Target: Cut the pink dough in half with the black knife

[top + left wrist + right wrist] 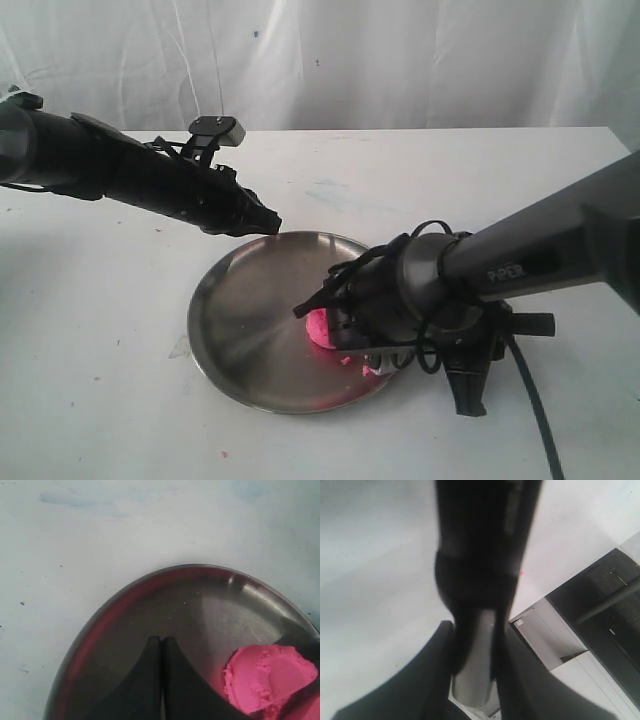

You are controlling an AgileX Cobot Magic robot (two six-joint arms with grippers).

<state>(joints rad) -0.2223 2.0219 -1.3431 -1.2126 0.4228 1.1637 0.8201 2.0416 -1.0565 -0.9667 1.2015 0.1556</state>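
Right tool clamps black knife (crumbly pink dough)

There is one steel plate on one white surface. Two pink dough pieces, one black knife. Two claws: left claw, right claw.

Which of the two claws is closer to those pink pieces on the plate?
Right. The right claw is right beside the pink dough, holding the black knife. The left claw hovers shut over the plate's far rim, apart from the dough.
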